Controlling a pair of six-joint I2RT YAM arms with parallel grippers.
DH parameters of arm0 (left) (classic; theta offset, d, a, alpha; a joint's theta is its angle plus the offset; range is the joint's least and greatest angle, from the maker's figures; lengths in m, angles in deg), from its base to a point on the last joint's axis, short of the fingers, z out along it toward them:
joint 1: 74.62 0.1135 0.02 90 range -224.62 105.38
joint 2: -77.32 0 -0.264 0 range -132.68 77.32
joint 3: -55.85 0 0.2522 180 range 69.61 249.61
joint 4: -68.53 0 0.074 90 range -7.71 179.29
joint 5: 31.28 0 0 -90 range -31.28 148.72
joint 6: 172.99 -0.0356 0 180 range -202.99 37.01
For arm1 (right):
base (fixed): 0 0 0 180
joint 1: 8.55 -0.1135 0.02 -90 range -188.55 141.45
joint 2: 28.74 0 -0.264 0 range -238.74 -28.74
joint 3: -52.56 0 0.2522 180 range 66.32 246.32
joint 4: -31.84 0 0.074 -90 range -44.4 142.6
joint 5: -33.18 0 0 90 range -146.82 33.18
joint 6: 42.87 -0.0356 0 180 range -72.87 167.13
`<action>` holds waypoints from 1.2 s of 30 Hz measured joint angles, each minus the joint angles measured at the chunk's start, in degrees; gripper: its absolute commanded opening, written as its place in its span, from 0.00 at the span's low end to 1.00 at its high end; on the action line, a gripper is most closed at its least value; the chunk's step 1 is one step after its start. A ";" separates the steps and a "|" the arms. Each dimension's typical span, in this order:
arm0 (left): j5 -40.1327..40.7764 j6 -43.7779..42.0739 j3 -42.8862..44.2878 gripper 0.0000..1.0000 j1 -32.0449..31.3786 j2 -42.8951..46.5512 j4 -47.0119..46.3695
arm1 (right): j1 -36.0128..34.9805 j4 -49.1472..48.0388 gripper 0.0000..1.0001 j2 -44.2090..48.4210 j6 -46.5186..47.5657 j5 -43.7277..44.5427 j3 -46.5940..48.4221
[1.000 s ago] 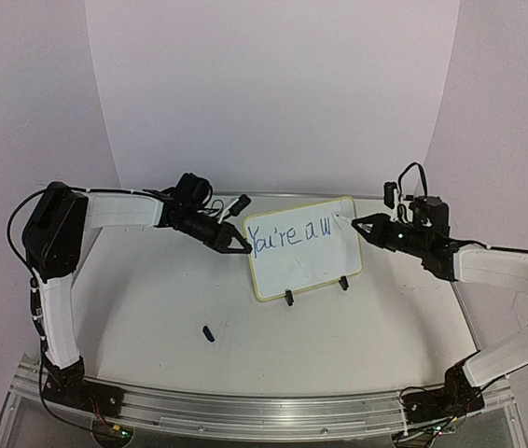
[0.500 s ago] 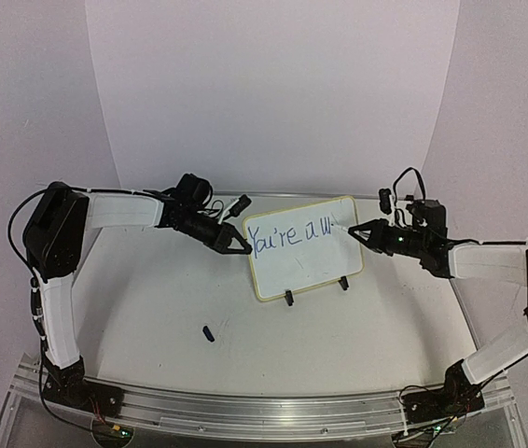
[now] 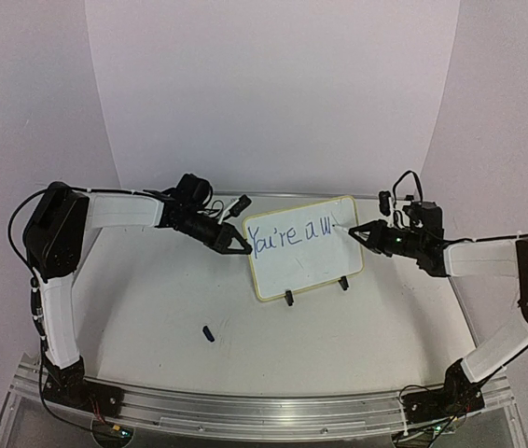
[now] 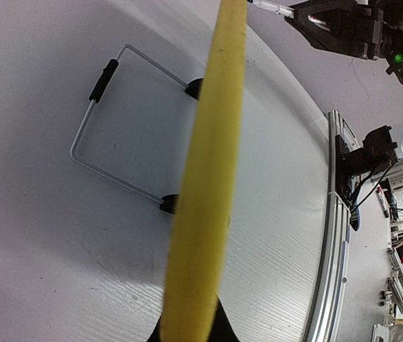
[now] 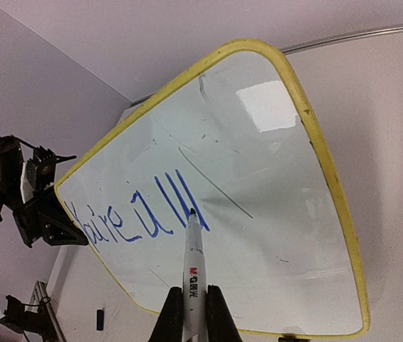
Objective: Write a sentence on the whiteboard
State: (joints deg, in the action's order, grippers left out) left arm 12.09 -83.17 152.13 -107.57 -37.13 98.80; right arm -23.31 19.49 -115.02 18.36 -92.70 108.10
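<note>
The right claw (image 5: pixel 191 313) is clamped on a slim white marker pen (image 5: pixel 193 267). The pen's dark tip touches the small white rectangular whiteboard (image 5: pixel 258 214) with a thin pale-yellow rim, at the last stroke of the blue handwritten sentence (image 5: pixel 134 217), which reads "You're a" followed by a few upright strokes. The left claw (image 3: pixel 242 248) is closed on the board's left edge. The board stands tilted back on two black feet, mid-way across the pale counter (image 3: pixel 143 299). A small dark blue object (image 3: pixel 208 333) lies well apart, nearer the arm bases.

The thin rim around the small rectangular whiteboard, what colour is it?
Yellow. The rim shows best in the right wrist view.
</note>
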 measured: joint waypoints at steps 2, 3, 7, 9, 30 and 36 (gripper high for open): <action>0.00 0.00 0.00 0.00 0.00 0.00 0.00 | 0.09 -0.31 0.00 -0.39 -0.09 0.46 0.13; 0.00 0.00 0.00 0.00 0.00 0.00 0.00 | 0.11 -0.42 0.00 -0.59 -0.15 0.50 0.22; 0.00 0.00 0.00 0.00 0.00 -0.02 0.00 | 0.11 -0.90 0.00 -1.64 -0.26 0.72 1.01; -0.02 0.00 0.00 0.00 0.00 -0.02 0.00 | 0.11 -1.03 0.00 -1.97 -0.28 0.72 1.31; -0.22 0.07 0.33 0.00 0.00 -0.31 0.02 | 0.11 -1.81 0.00 -2.97 -0.15 -1.01 0.52; -0.22 0.07 0.35 0.00 0.00 -0.31 0.02 | 0.11 -1.66 0.00 -2.97 0.02 -1.09 -0.04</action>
State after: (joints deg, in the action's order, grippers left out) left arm 11.87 -83.11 152.48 -107.57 -37.44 98.82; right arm -23.20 17.83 -117.99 18.38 -93.79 108.06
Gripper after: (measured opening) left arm 0.035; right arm 0.068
